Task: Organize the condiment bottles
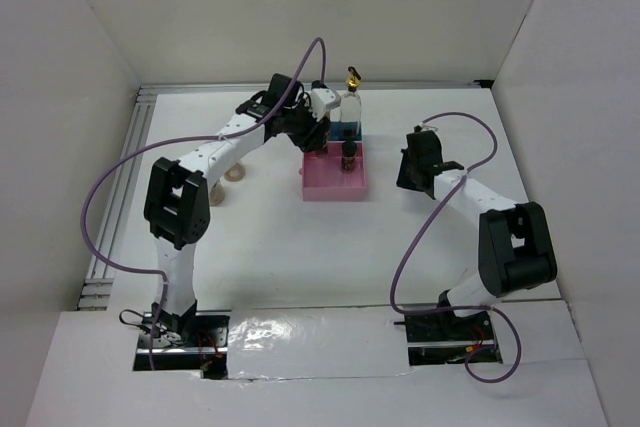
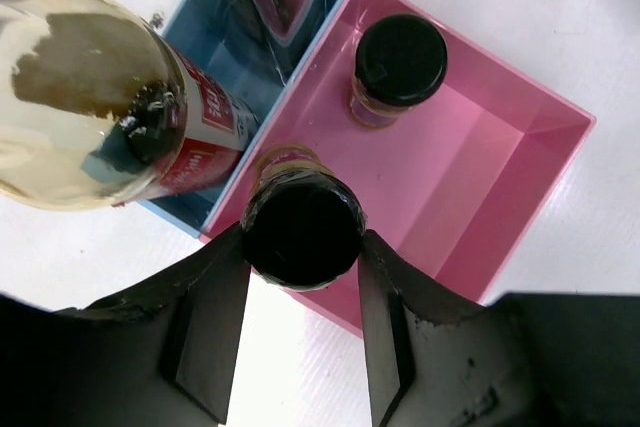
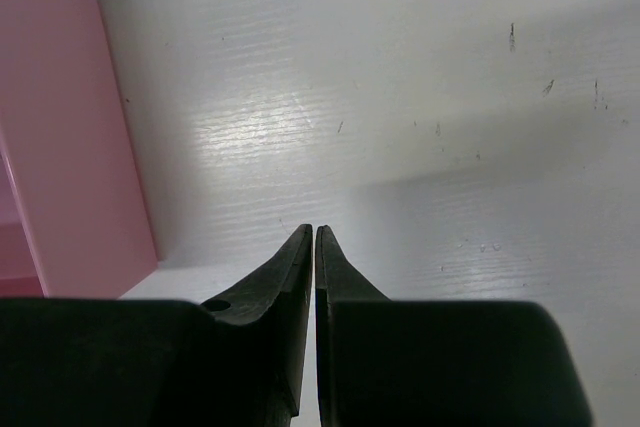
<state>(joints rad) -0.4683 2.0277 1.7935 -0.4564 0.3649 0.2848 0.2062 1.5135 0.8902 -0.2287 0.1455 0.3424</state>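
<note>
Where the table [image 1: 300, 247] carries a two-part tray [image 1: 330, 190], the contents are listed as follows; the pink compartment [image 2: 480, 167] lies nearer the arms, and the blue compartment [image 2: 225, 57] lies behind it.

1. Held jar [image 2: 303, 217]: short, with a black cap and a tan band below the cap. It sits at the corner of the pink compartment, beside the wall shared with the blue one. The left gripper [image 2: 303, 247] clamps it at the cap, one finger tight on each flank. Whether its base rests on the tray floor cannot be told.

2. Second jar [image 2: 400, 62]: short, with a black cap, upright in the pink compartment. It stands apart from the held jar and nothing touches it.

3. Red-labelled bottle [image 2: 195, 147]: holds pale tan liquid and is in the blue compartment, just across the dividing wall from the held jar. Its near end looms large and blurred in the left wrist view.

4. Tall clear bottle [image 1: 352, 115]: gold cap, upright in the blue compartment at the tray's far end.

5. Right gripper [image 3: 314, 232]: fingers pressed together with nothing between them. It is low over bare table, just beside the tray's pink outer wall and well apart from every bottle.
</note>
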